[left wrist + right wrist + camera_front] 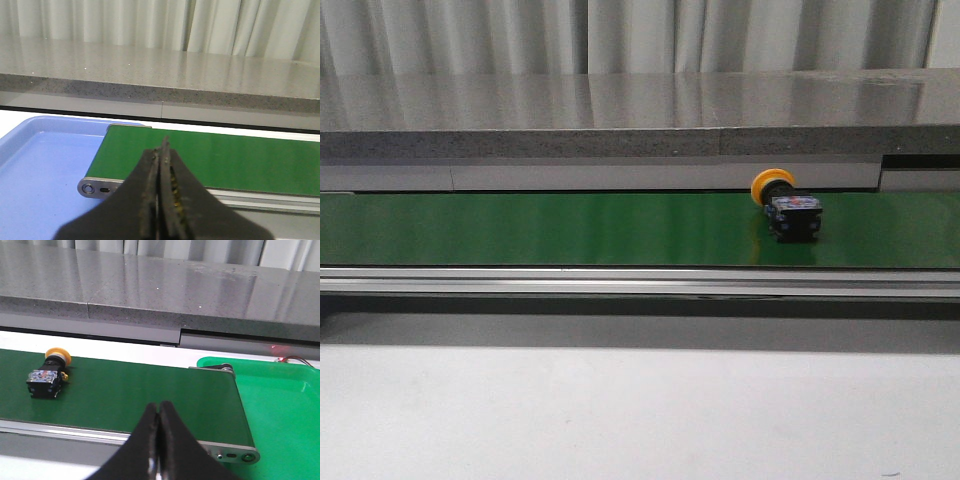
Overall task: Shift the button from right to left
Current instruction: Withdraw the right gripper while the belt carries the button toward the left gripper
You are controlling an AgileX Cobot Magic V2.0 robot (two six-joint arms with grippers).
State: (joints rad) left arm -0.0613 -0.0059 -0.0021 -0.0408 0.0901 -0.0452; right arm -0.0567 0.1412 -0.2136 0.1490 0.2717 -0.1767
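Note:
The button point(786, 205) lies on its side on the green conveyor belt point(570, 230), right of the middle, its yellow-orange cap toward the back. It also shows in the right wrist view point(48, 375), well away from my right gripper point(158, 407), which is shut and empty near the belt's front rail. My left gripper point(162, 147) is shut and empty above the belt's left end point(95, 187). Neither gripper shows in the front view.
A blue tray point(40, 170) sits off the belt's left end. A green tray point(280, 405) sits off its right end. A grey stone ledge point(640, 120) runs behind the belt, and a metal rail point(640, 283) along its front.

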